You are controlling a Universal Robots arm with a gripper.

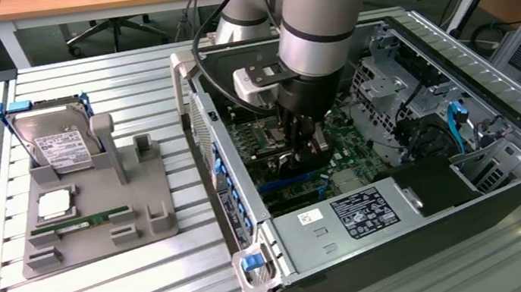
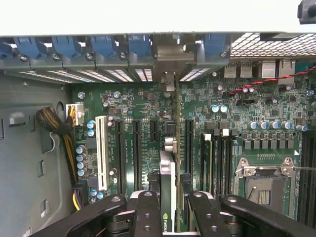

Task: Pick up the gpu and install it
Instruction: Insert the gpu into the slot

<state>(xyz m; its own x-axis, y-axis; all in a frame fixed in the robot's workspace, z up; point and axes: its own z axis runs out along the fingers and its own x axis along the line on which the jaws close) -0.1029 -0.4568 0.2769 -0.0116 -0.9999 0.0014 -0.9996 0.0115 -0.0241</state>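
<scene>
My gripper (image 2: 168,210) is shut on the gpu (image 2: 170,163), a thin card seen edge-on between the two black fingers (image 2: 147,215). The card stands upright over the green motherboard (image 2: 143,106), between the long black slots. Its silvery end bracket (image 2: 169,79) reaches the rear slot openings of the case. Whether the card sits in a slot I cannot tell. In the exterior view the gripper (image 1: 304,149) is deep inside the open computer case (image 1: 250,216), low over the motherboard, and the arm hides most of the card.
A grey fixture (image 1: 149,227) on the slatted table at the exterior view's left holds a hard drive (image 1: 56,144), a processor (image 1: 54,205) and a green memory stick (image 1: 82,219). Inside the case are a power supply (image 1: 362,212), a white slot (image 2: 102,153), the processor socket (image 2: 261,185) and cables (image 2: 64,133).
</scene>
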